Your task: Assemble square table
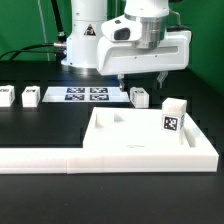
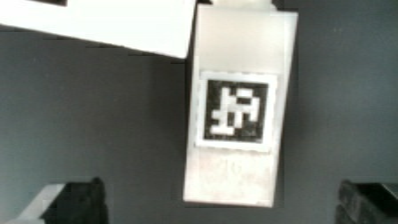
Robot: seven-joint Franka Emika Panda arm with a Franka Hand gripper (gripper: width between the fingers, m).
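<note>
The white square tabletop (image 1: 128, 142) lies rim up in the front middle of the exterior view. One white leg (image 1: 174, 118) with a tag stands at its far right corner. Another white leg (image 1: 139, 97) lies on the black table just behind the tabletop. My gripper (image 1: 141, 80) hangs open right above this leg. In the wrist view the leg (image 2: 237, 100) with its tag lies lengthwise between my two dark fingertips (image 2: 71, 204), and the gripper (image 2: 217, 208) touches nothing. Two more legs (image 1: 30, 97) (image 1: 5, 97) lie at the exterior view's left.
The marker board (image 1: 88, 95) lies behind, next to the leg under my gripper; its corner shows in the wrist view (image 2: 125, 28). The long white border bar (image 1: 40, 159) runs along the front, against the tabletop. The robot base (image 1: 85, 40) stands at the back.
</note>
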